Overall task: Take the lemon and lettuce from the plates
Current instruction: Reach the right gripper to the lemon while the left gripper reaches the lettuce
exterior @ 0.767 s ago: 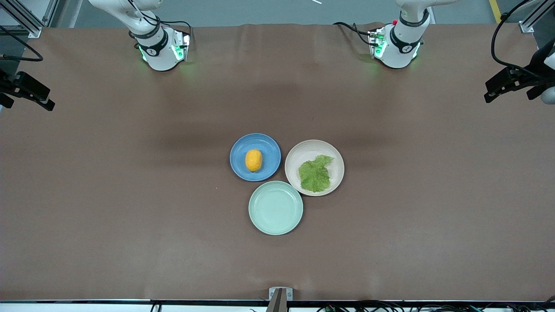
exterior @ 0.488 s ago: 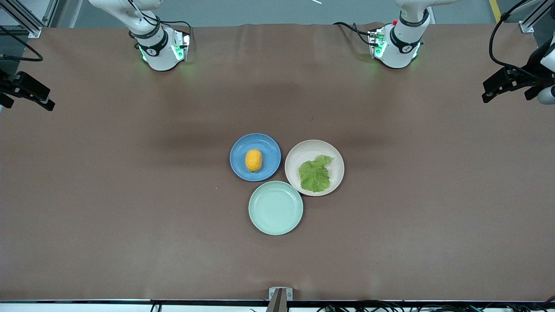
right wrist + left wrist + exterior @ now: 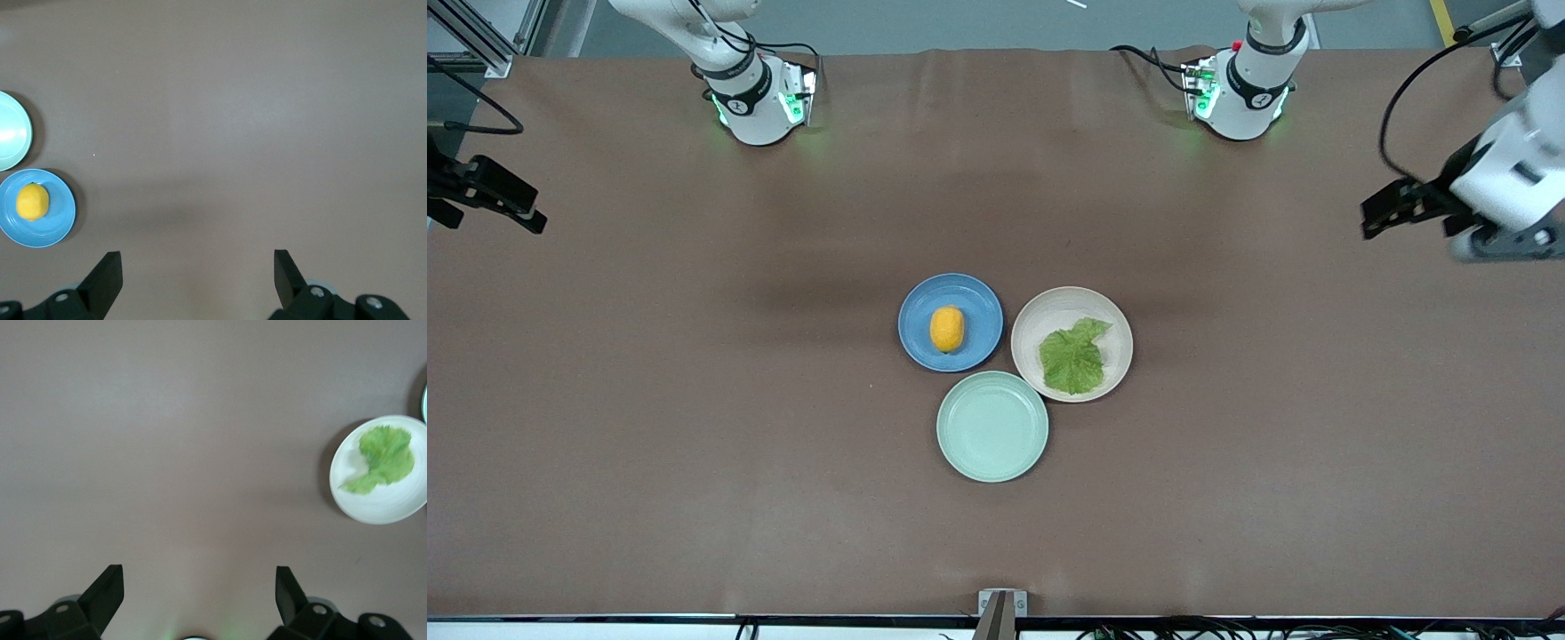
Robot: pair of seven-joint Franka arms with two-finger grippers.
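Lemon (image 3: 947,329) is lying on the blue plate (image 3: 975,305), lettuce (image 3: 1073,357) on the beige plate (image 3: 1049,309) — both untouched. Left gripper (image 3: 199,592) and right gripper (image 3: 197,270) are hovering wide-jawed over bare table (image 3: 694,400), well apart from the plates. Lemon: likely firm, rolling — grasp across its middle; lettuce: limp — pinch an edge.

Mint-green plate (image 3: 992,427) empty, on brown table (image 3: 694,400), nearest front camera.

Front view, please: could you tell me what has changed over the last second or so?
The left gripper has moved inward from the table's edge toward the plates, open and holding nothing. The right gripper has barely shifted, also open. The lemon on the blue plate, the lettuce on the beige plate and the green plate stayed put.
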